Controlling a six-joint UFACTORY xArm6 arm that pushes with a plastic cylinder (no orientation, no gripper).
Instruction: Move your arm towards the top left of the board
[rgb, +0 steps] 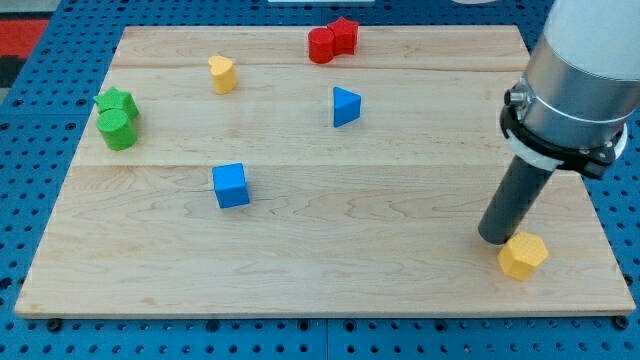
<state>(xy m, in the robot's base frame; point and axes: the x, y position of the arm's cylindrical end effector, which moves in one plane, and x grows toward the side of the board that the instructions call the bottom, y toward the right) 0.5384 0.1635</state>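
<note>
Your tip (497, 238) sits lower right of frame on the board (400, 260), touching the yellow hexagon block (523, 256) just below-right; no pincer on this rod, nothing held. Upper left: green star block (116, 102) against green cylinder block (119, 129), yellow block (222, 74) near. Mid-board: blue cube (231, 186), blue triangle block (345, 106); top edge: red blocks (332, 41).

Open lane across the board's middle toward upper left

My tip (497, 238) sits lower right, touching the yellow hexagon block (523, 256); blue cube (231, 186), blue triangle block (345, 106), yellow block (222, 74) and green blocks (117, 118) flank the diagonal.
</note>
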